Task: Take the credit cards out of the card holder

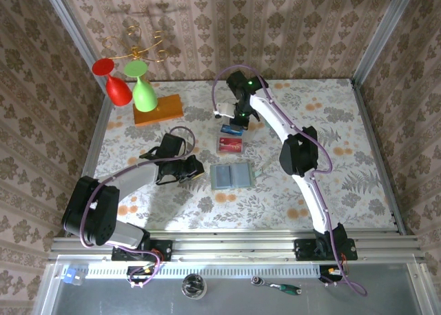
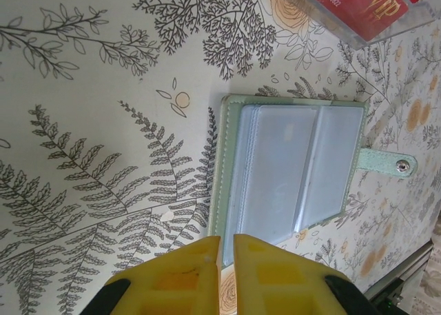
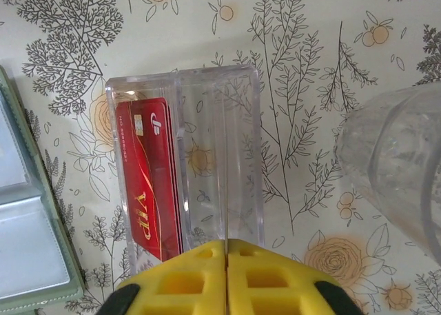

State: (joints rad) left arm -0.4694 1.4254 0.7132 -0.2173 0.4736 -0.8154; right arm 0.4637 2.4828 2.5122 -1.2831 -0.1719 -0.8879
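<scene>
Jaws on both arms are drawn in: the left gripper (image 2: 227, 240) has its two yellow fingers a sliver apart with nothing between them, and the right gripper (image 3: 226, 245) has its pair holding one card. One card holder (image 2: 289, 167) lies open on the counter (image 1: 331, 156), its two panels of clear pockets facing up, just ahead of the left fingertips. One clear box (image 3: 238, 122) sits under the right gripper, between the card holder and one translucent cup (image 3: 400, 163). Red credit cards (image 3: 148, 184) lie in its left compartment (one face shows, with at least one more edge beneath). One blue-topped card (image 1: 233, 129) is held in the right gripper, above the box. A red goblet (image 1: 114, 80) and a green goblet (image 1: 142, 91) hang from a gold rack by one orange block (image 1: 164, 110).
</scene>
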